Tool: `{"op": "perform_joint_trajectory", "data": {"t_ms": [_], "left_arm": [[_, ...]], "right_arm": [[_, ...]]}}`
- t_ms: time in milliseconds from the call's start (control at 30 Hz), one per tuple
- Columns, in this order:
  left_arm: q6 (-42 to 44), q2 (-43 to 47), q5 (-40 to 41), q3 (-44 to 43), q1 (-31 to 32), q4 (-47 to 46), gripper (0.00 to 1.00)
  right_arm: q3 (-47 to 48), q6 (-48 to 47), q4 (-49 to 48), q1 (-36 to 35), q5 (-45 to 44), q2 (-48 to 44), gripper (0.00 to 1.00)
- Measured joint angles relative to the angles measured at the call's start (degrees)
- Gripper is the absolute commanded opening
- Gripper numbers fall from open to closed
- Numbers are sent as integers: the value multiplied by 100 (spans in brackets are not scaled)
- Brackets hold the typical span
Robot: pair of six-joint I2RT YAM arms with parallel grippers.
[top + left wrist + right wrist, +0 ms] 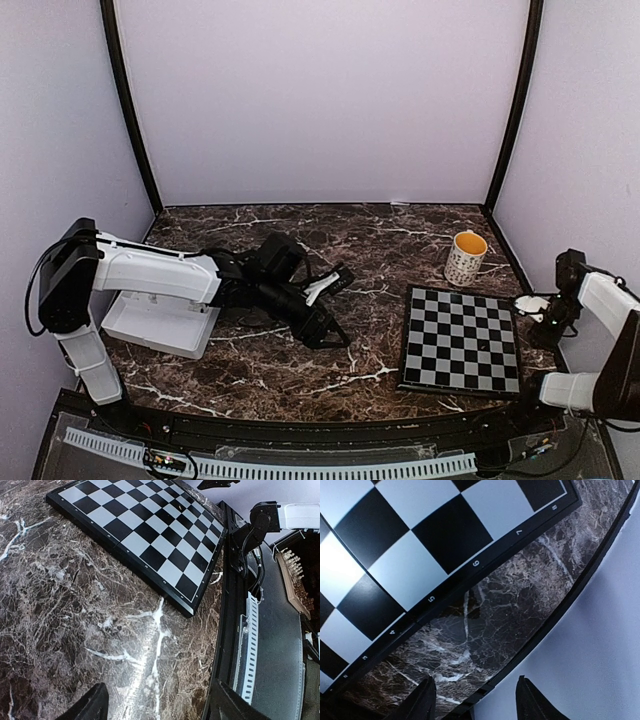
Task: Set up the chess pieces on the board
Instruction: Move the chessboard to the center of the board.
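Top: board (460, 340) lies flat at the right front of the counter (260, 370), well right of left claw (340, 308), which hovers mid-counter, jaws spread and empty. Right claw (533, 305) is at the board's right edge. Yellow-lined mug (466, 257) just behind board, white tray (160, 322) by left arm. Left wrist: glossy black/pale checks ahead, veined dark marble between. Right wrist: claw over marble beside the numbered black border, jaws apart, nothing gripped.

Left fingers (95, 707) wide apart on outstretched arm (150, 272); right fingers (426, 700) parted.
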State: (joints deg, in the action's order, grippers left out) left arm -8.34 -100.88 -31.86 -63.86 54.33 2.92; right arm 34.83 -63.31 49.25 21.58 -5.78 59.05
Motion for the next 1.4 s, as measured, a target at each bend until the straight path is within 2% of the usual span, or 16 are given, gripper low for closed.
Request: {"op": "perform_joint_trajectory", "data": {"t_ms": [267, 567, 1033, 1400], "left_arm": [[2, -96, -63, -9, 28, 63, 70], [7, -313, -166, -17, 28, 66, 70], [-101, -476, -44, -17, 28, 90, 72], [-575, -470, -22, 304, 28, 140, 72]], "right_arm": [[-431, -723, -699, 22, -181, 472, 46], [-450, -1099, -1325, -254, -50, 863, 45], [-293, -772, -2828, -2566, -190, 1578, 43], [20, -79, -3375, -3886, -173, 2159, 38]]}}
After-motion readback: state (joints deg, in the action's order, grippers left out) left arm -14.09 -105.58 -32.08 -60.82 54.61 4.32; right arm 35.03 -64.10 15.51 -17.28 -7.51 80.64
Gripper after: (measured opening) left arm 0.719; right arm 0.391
